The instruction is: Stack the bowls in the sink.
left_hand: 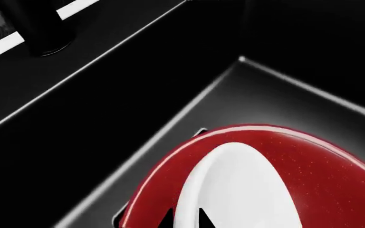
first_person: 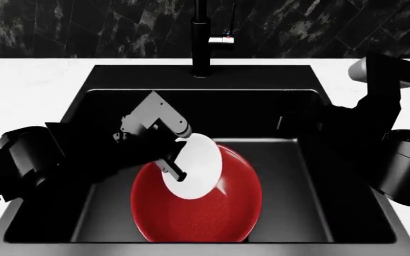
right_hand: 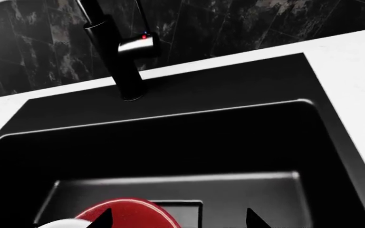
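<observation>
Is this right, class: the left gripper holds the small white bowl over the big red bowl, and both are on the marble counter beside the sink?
Not quite. The left gripper does hold the white bowl over the red bowl, but both are inside the black sink, not on the counter. The head view shows this.

There are two bowls: one red bowl (first_person: 212,213) at the lower centre of the head view and one white bowl (first_person: 198,165) just above it. One sink (first_person: 290,176) fills the middle, one faucet (first_person: 201,48) stands at top centre, and two arms enter, one from each side.
</observation>
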Robot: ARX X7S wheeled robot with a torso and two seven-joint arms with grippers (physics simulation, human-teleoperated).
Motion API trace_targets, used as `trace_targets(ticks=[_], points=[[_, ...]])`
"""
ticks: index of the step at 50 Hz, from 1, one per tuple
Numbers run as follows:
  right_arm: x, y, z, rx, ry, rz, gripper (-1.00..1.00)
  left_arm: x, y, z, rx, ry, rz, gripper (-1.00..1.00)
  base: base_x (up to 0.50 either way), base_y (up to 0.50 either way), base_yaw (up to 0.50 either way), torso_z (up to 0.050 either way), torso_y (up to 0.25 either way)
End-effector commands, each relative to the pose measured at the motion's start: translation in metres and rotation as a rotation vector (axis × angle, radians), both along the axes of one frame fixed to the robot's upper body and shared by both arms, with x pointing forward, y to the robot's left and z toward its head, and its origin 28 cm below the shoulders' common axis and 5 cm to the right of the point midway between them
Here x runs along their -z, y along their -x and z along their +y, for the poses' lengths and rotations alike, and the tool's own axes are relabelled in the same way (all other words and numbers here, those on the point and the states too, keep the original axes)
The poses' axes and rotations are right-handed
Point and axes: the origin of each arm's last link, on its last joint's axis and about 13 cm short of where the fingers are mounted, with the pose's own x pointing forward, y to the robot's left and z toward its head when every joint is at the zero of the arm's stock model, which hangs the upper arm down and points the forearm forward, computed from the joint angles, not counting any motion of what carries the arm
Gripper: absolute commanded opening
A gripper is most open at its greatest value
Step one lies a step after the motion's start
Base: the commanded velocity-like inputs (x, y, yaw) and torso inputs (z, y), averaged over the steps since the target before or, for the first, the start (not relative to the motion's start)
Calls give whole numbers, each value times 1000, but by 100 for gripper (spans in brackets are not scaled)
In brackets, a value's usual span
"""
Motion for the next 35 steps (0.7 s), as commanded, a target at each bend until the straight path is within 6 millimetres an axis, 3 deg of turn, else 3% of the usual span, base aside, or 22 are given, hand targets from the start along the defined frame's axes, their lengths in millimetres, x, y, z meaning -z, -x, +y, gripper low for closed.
trace_targets(ticks=[1,35], points=[[2,0,-1,3,0,7,100,1,7,-7,59,-11,-4,-100,0,0,0,0,0],[9,-2,-3,7,-6,22,100,29,15,-17,136,-75,58,-100,0,0,0,0,0]])
